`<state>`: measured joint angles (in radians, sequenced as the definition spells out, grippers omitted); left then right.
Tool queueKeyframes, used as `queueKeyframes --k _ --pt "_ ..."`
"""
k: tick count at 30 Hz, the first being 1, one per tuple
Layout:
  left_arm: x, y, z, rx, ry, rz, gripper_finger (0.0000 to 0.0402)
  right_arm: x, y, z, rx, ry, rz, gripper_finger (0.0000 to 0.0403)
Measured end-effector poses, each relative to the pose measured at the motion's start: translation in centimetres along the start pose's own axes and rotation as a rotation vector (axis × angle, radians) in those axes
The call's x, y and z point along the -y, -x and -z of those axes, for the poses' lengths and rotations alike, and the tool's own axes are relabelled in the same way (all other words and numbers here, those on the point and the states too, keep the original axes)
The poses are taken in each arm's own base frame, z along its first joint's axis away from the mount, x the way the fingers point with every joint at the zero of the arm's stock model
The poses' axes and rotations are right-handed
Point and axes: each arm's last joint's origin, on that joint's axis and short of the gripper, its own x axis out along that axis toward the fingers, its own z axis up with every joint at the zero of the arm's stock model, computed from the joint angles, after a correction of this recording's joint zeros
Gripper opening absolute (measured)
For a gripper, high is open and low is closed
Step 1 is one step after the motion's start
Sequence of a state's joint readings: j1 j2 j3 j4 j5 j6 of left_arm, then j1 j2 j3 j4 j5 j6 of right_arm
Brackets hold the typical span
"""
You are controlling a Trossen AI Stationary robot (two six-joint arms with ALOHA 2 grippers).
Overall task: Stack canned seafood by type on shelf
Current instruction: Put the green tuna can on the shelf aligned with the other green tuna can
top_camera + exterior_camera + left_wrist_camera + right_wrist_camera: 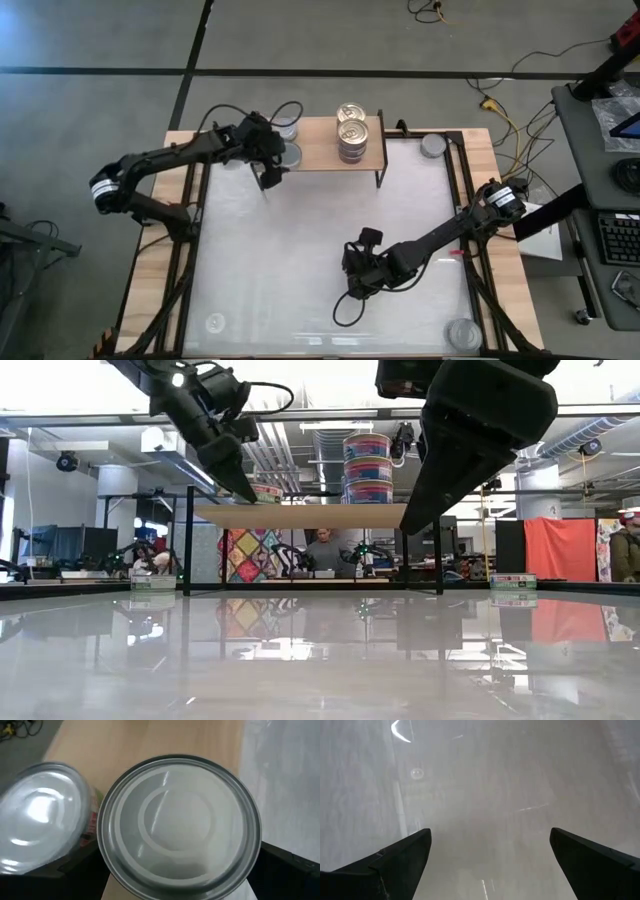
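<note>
While spread wide around silver tin (179, 825) on shelf (318, 150), left gripper (277, 160) crowds second silver tin (42, 815). Gold stacks (352, 132) upper centre. Right gripper (357, 283) lower centre, fingers wide, empty.

Light-wood shelf (320, 150) — 2 stacks of gold-lidded tins (351, 132) right of mid-board, 2 silver-lidded tins (289, 154) at its left end.

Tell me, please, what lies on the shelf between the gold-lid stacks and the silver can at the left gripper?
Only bare wood of the shelf shows between the stacks and the silver can at the left gripper, in the high view.
</note>
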<state>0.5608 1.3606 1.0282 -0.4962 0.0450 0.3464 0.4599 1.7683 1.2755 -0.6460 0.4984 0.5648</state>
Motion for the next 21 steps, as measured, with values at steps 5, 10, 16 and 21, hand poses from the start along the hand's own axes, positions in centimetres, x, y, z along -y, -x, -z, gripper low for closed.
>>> queueKeyframes --k 5,10,16,21 --pt "-0.6 0.2 -0.3 -0.006 -0.013 -0.022 0.0381 -0.1 0.0 0.0 0.004 -0.012 -0.004 0.04" --pt "-0.7 0.4 -0.6 0.0 -0.016 -0.026 0.0394 -0.1 0.0 0.0 0.004 -0.013 -0.008 0.04" --pt "-0.8 0.4 -0.3 -0.042 -0.016 -0.081 0.0398 -0.1 0.0 0.0 0.002 -0.014 -0.012 0.04" --pt "-1.2 0.5 -0.1 -0.094 0.002 -0.195 0.0394 -0.1 0.0 -0.1 0.003 -0.016 -0.011 0.04"
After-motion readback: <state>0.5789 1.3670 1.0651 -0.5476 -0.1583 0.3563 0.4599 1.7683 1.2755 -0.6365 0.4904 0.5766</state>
